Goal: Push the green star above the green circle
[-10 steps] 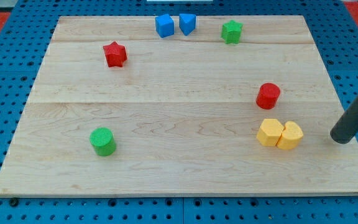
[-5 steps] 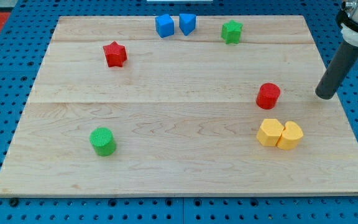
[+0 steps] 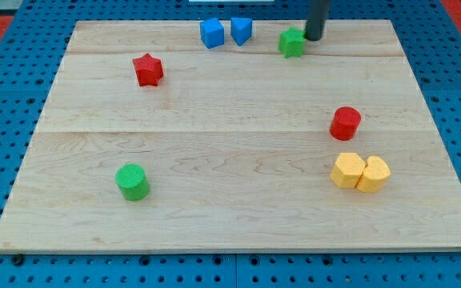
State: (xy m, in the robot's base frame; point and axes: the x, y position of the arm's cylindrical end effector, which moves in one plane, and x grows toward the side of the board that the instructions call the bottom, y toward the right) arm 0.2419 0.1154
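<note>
The green star lies near the view's top, right of centre, on the wooden board. My tip rests on the board right at the star's upper right side, touching or almost touching it. The green circle stands far off at the view's lower left.
Two blue blocks sit side by side left of the green star. A red star is at the upper left, a red cylinder at the right, and two yellow blocks touch each other below it.
My tip swept from the board's right edge up and left to the green star's upper right side. The star has shifted slightly left and down.
</note>
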